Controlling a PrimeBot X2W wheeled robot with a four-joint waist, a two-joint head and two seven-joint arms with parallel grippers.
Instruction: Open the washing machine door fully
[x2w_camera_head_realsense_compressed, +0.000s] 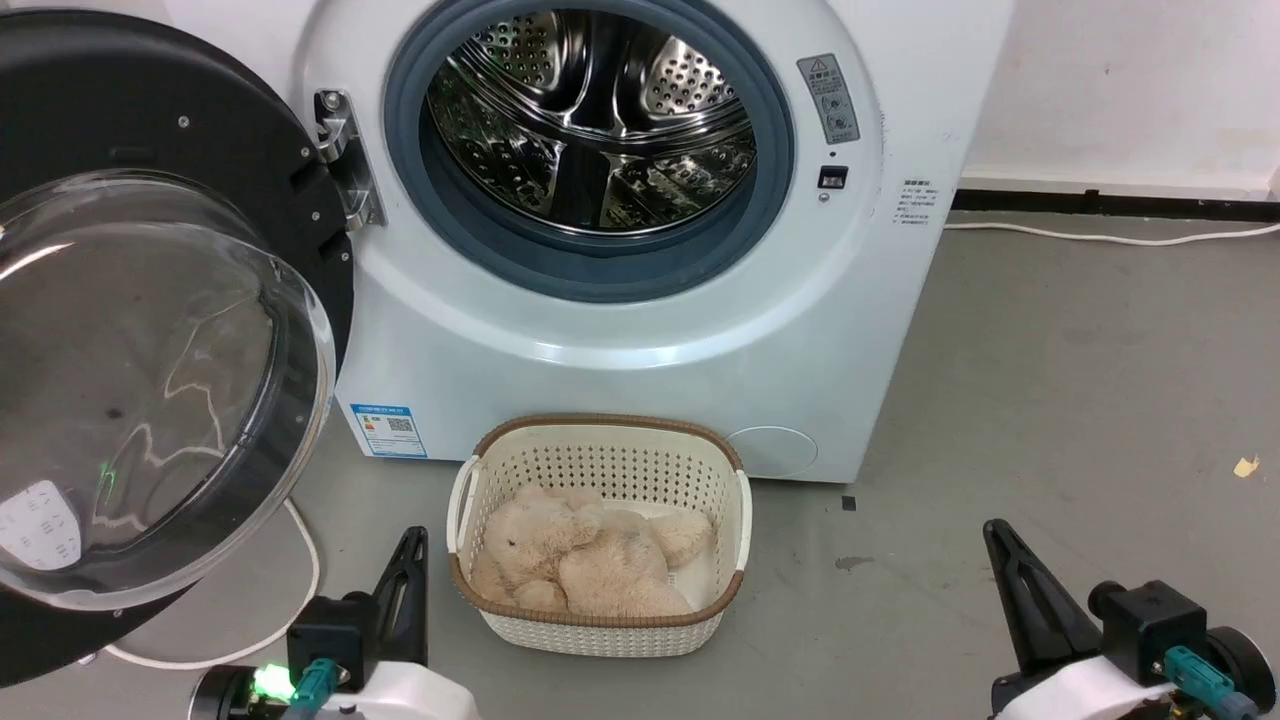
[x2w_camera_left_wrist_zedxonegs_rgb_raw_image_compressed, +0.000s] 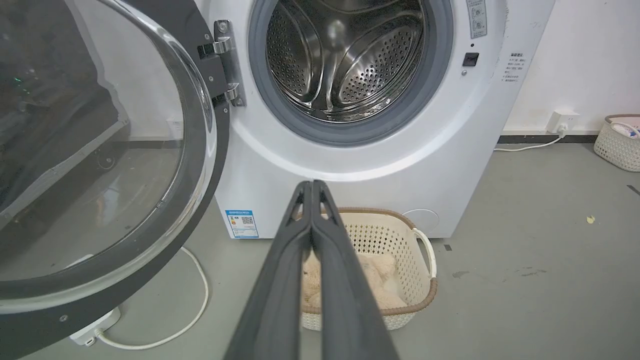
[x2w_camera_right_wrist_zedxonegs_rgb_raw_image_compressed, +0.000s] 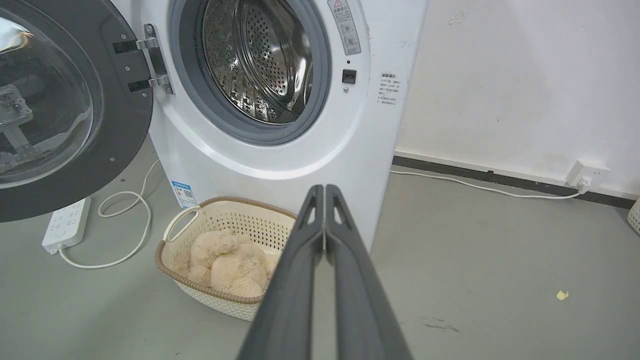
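Head view: washing machine door (x2w_camera_head_realsense_compressed: 250, 150) stands wide open, left of washing machine (x2w_camera_head_realsense_compressed: 620, 350).
Left wrist view: left gripper (x2w_camera_left_wrist_zedxonegs_rgb_raw_image_compressed: 312, 186) — fingers pressed together, holding nothing.
Right wrist view: right gripper (x2w_camera_right_wrist_zedxonegs_rgb_raw_image_compressed: 325, 188) likewise.
Handling: probably rigid, weighty, glass slippery — push the black rim opposite hinge (x2w_camera_right_wrist_zedxonegs_rgb_raw_image_compressed: 155, 65).

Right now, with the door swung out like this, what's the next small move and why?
Probably bring the shut left hand up to the inner face of the round glossy black door with the glass bowl window and nudge it further left. The door hangs well clear of the white front-loading washing machine, but that hand sits low, touching nothing, so some swing may remain.
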